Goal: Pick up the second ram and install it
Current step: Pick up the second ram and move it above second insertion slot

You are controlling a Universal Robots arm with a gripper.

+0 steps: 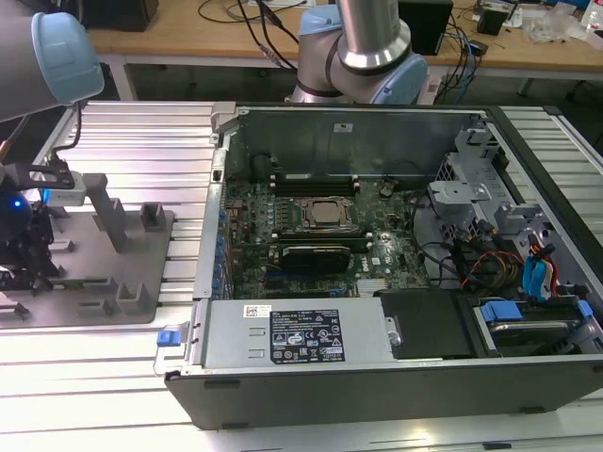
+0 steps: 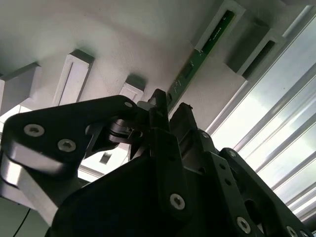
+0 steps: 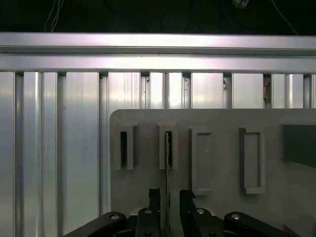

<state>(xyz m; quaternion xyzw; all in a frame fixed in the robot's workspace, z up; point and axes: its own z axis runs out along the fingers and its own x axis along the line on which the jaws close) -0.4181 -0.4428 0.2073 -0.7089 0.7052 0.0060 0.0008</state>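
The second ram is a slim green stick standing on edge in a slotted grey block of the fixture plate. In the first wrist view the ram shows as a thin line running down between my fingers. My gripper is open and straddles the stick's near end, with one black finger on each side and a gap to both. The second wrist view shows the same gripper with its fingertips on either side of the green board. In the exterior view the gripper hangs over the fixture at the far left.
An open computer case lies at the exterior view's right, with a silver CPU socket, memory slots behind it and a long black card in front. Other grey fixture blocks stand on the plate. The table is ribbed aluminium.
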